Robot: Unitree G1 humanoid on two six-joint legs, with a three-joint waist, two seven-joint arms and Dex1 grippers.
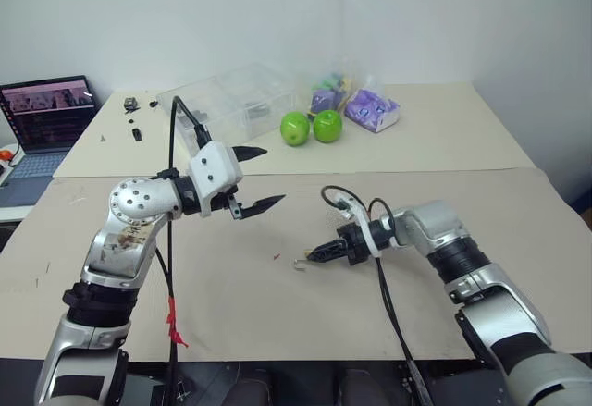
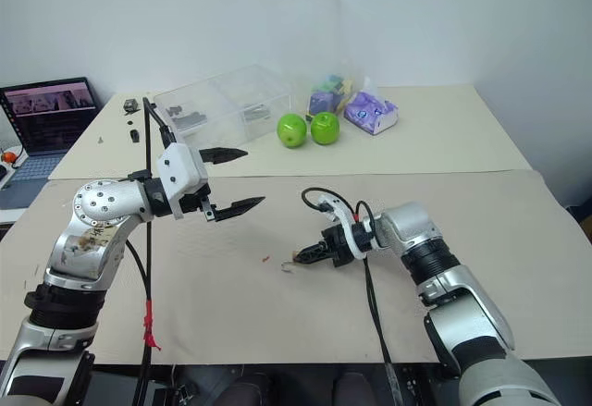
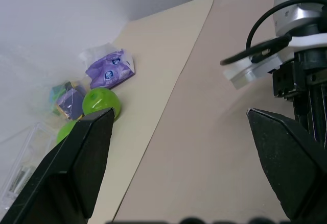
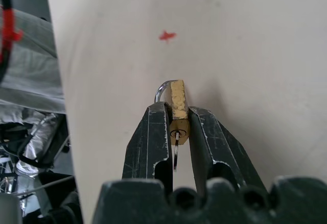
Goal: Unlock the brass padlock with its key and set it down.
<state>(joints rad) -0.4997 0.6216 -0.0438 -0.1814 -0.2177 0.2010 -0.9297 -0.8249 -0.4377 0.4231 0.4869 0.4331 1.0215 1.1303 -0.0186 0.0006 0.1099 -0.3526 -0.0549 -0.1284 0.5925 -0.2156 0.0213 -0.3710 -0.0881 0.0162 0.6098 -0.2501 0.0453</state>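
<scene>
Wide beige tabletop [image 1: 277, 313] under both arms, with a paler cream section [image 1: 444, 138] behind it. On the cream section, well beyond both sets of jaws: clear plastic compartment box [image 1: 231, 101], two round green apples [image 1: 311, 128] side by side, purple-printed plastic packet [image 1: 371, 110]. Open laptop with lit screen [image 1: 46, 115] far out past the left arm.

Left gripper [image 1: 256, 180], white housing with two black pointed fingers [image 3: 76, 173]: jaws released, spread wide, nothing between them, held above the table. Green apples and purple packet visible beyond the gap between these fingers in the left wrist view.

Right gripper [image 4: 176, 127], black fingers low over the beige surface: jaws clenched, grasping the small yellow-gold brass padlock [image 4: 178, 114] by its flat sides. Padlock body pinched between the two fingertips, protruding past them; thin silvery shackle [image 4: 162, 89] curving out from the far end of the body. Small silvery key [image 4: 175, 150] seated in the keyhole on the near end, hanging back between the fingers.

Tiny red speck [image 4: 167, 35] on the table just ahead of the right jaws, apart from the padlock.
</scene>
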